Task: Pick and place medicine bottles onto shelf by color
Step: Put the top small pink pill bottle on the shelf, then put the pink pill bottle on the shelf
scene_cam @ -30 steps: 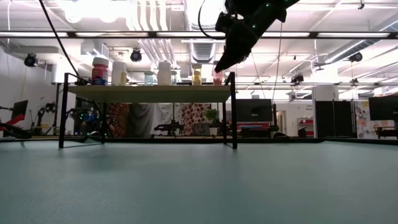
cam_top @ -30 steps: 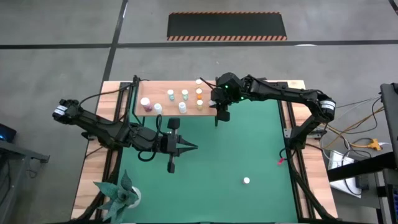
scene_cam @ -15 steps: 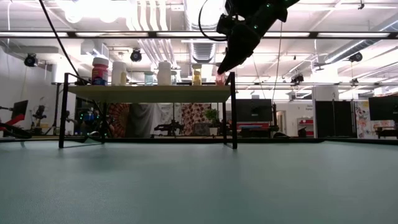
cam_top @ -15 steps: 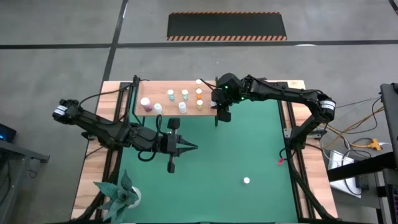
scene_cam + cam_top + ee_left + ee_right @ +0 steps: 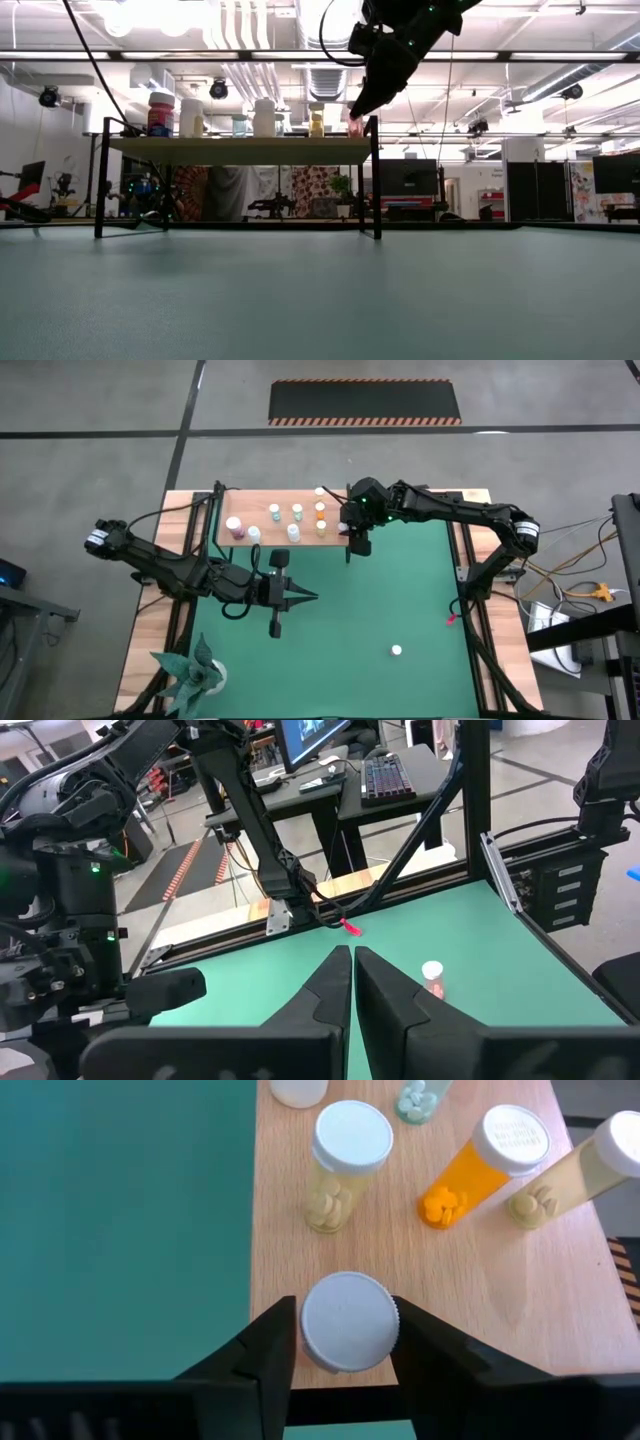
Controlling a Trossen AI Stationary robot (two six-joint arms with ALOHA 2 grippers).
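Light-wood shelf board (image 5: 283,526) with black metal posts stands at the far edge of the green mat (image 5: 400,600), carrying white-capped bottles of pink, orange and pale bodies. Right gripper (image 5: 345,1342) over the shelf's right end, jaws part open around a white-capped bottle (image 5: 349,1321). Left gripper (image 5: 352,982) mid-mat, jaws closed, empty. One small pink bottle (image 5: 397,651) stands alone on the mat.

Lighting, overhead view: even and fairly bright, with only soft, short shadows lying under my arms on the green mat (image 5: 400,590). Lighting, table-level view: ceiling strip lamps (image 5: 180,14) glared white and blew out the upper left, my right arm showed as a dark silhouette against them, and the near mat was blurred. Wrist views: my own fingers (image 5: 262,1355) were soft and out of focus, while the shelf (image 5: 420,1295) wood was sharp and evenly lit.
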